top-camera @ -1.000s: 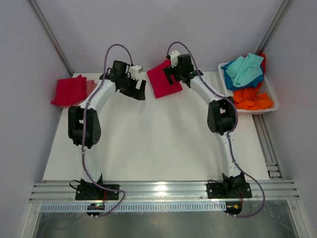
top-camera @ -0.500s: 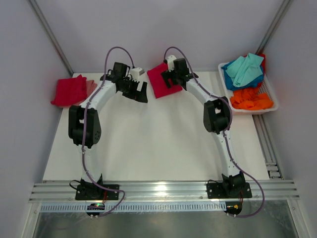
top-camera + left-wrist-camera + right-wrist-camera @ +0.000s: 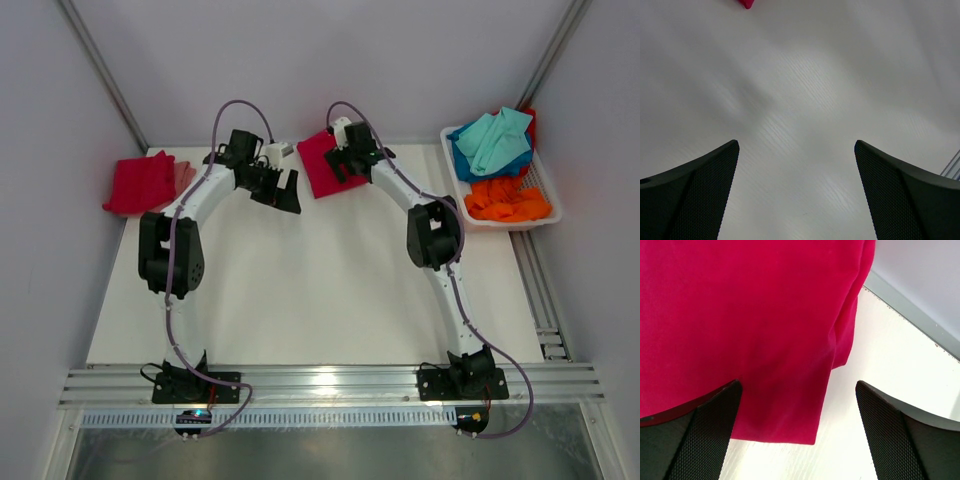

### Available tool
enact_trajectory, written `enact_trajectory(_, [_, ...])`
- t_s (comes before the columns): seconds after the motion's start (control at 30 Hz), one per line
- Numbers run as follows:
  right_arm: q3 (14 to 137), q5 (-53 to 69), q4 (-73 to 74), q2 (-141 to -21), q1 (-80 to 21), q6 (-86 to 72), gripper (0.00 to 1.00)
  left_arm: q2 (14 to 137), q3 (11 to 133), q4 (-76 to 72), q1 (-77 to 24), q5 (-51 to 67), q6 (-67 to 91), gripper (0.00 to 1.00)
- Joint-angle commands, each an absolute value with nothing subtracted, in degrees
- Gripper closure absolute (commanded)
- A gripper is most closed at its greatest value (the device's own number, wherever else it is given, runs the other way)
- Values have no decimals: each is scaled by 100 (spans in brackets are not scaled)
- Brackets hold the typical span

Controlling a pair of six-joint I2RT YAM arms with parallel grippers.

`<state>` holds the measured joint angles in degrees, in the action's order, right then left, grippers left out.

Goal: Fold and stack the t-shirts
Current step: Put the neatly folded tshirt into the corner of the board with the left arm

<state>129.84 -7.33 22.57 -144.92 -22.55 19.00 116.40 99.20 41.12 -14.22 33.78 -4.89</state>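
Right gripper (image 3: 797,384), seen from its wrist: jaws spread wide and holding nothing. The left finger hangs over the cloth of a folded crimson t-shirt (image 3: 740,305) and the right finger over bare table (image 3: 890,355), so the shirt's folded edge runs between them. Whether the fingers touch the cloth cannot be told. In the overhead view the right gripper (image 3: 336,166) sits above that same crimson t-shirt (image 3: 315,172), which lies flat near the table's far edge.

Left gripper (image 3: 796,142): jaws likewise fully parted and empty, over plain white table (image 3: 805,75). Only a red corner of cloth shows at the top edge of the wrist view. From above, the left gripper (image 3: 281,190) stands just beside the crimson shirt, apart from it.

Outward to the left gripper's left lies a stack of folded t-shirts (image 3: 140,183), red on top with a paler pink layer (image 3: 186,176) showing at one side. Outward to the right gripper's right, well apart, a white basket (image 3: 548,212) holds crumpled shirts: a teal t-shirt (image 3: 497,138) over a blue one (image 3: 464,160), and an orange t-shirt (image 3: 510,200).

Progress, as judged: several shirts are folded and stacked, and the crimson one is folded but not yet placed on the stack. The basket's shirts remain to be folded, so roughly half the work is left.
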Motion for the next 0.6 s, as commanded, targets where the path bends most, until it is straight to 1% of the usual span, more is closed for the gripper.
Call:
enact_trajectory(0.0, [13289, -1002, 2636, -14467, -2347, 2153, 1, 11514, 10099, 4192, -1415, 3665, -448, 1])
enact_trajectory(0.33, [13245, -1116, 3418, -14379, -2435, 2558, 1, 11523, 10169, 4333, -1415, 3884, -492, 1])
enact_trajectory(0.57, [13139, -976, 3533, -14388, -2435, 2505, 1, 11540, 10072, 4289, -1424, 3964, -466, 1])
